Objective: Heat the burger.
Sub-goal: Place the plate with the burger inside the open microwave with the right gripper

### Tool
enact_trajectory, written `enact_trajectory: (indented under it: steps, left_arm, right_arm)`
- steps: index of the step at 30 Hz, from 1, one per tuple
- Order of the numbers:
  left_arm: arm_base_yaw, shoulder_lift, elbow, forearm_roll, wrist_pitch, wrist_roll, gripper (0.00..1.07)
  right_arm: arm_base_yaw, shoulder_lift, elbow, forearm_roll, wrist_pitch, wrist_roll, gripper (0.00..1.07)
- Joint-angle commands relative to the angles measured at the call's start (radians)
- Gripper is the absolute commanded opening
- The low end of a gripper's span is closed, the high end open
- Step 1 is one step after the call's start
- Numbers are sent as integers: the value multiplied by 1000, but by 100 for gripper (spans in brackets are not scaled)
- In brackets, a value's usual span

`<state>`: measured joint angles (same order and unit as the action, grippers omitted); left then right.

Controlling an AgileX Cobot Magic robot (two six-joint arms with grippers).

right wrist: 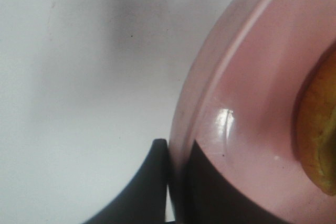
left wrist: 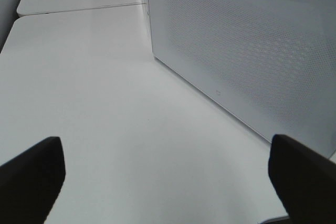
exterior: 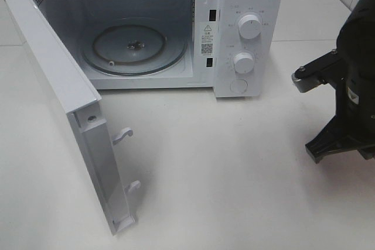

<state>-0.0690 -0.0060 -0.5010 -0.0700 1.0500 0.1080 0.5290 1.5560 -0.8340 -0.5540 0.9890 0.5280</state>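
Burger (right wrist: 320,129) edge on pink plate (right wrist: 247,93), right fingers (right wrist: 152,182) clamped on plate rim, white tabletop (right wrist: 63,103) beneath, right arm (exterior: 351,57) at 3 o'clock, microwave (exterior: 249,4) at 12, door (exterior: 53,68) open toward 8, left fingers (left wrist: 31,177) wide apart near microwave

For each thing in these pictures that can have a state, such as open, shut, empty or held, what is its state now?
microwave door: wide open
glass turntable: bare, nothing on it
left hand: open, holding nothing
pink plate: gripped at its rim, carrying the burger
right hand: shut on the pink plate's rim
burger: resting on the pink plate
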Motion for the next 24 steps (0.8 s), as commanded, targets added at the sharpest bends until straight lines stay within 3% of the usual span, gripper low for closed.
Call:
enact_trajectory:
  steps: [1,17,24]
  left_arm:
    - [-4,-18,3,-1,-10,0,98]
    - [-4,-18,3,-1,-10,0,98]
    - [-4,-18,3,-1,-10,0,98]
  right_arm:
    - [57,-52,37,-36,41,15,0]
    - [287,-101,86,-20,83,23,1]
    - [325,-101,86,-24,82,22,1]
